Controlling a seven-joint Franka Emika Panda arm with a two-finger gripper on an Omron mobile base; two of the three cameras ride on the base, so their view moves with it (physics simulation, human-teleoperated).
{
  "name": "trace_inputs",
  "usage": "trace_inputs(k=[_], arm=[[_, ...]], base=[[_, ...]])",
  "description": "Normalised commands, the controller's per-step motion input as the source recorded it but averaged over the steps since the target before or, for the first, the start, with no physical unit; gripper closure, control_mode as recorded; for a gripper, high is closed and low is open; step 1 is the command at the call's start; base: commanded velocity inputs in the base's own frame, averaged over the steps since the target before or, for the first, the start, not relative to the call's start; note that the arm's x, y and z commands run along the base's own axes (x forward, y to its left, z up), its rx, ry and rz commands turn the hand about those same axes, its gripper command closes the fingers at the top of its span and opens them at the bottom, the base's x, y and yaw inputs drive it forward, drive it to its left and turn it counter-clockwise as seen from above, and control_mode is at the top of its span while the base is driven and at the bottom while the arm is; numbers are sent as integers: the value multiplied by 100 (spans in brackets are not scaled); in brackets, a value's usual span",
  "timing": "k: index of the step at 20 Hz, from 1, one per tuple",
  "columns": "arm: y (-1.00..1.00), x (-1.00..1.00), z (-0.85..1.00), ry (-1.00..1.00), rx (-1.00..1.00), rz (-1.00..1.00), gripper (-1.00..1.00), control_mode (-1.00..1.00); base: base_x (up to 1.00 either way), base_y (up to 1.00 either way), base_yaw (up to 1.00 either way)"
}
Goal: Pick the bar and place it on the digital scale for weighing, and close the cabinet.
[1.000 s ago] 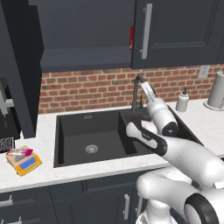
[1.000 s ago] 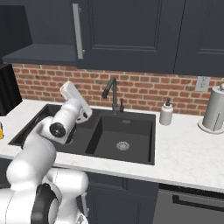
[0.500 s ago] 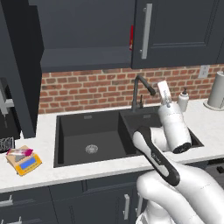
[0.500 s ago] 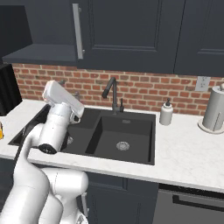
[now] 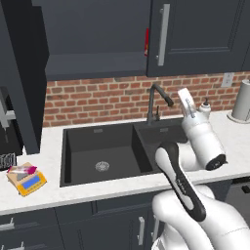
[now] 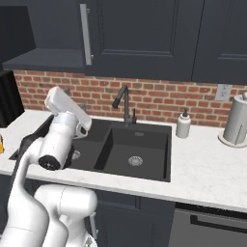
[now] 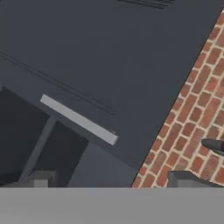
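Note:
The pink and white bar [image 5: 20, 169] lies on top of the orange-yellow digital scale [image 5: 30, 181] at the counter's left end. The dark cabinet [image 5: 97, 34] above the sink has its left door [image 5: 19, 78] swung out, showing the shelf; its right door with the long silver handle [image 5: 163, 34] is closed. My white hand [image 5: 188, 103] is raised over the sink, far to the right of the scale. In the hand view my gripper [image 7: 113, 180] is open with nothing between its fingertips [image 7: 41, 178], and it faces the cabinet door [image 7: 113, 57] and its handle [image 7: 78, 119].
A black double sink [image 5: 117, 149] with a dark faucet [image 5: 156, 100] sits below the arm. A soap dispenser [image 6: 183, 124] and a paper towel roll [image 6: 237, 120] stand to the right on the white counter [image 6: 207, 164]. A red box edge [image 5: 146, 41] shows inside the cabinet.
The arm has folded back toward the base, its forearm swinging up and nearer the cameras. The hand stays raised over the sink and the jaws stay open.

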Motion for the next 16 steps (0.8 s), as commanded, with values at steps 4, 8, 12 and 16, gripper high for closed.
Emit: trace_inputs(k=[4,8,12,16], arm=[[33,-15,22,70,-26,4,-100,-100],[60,-29,-5,52,-30,8,-100,-100],[76,-25,-66,4,-9,8,-100,-100],[76,0,-71,-3,3,8,-100,-100]], base=[[0,0,0],[0,0,0],[0,0,0],[0,0,0]])
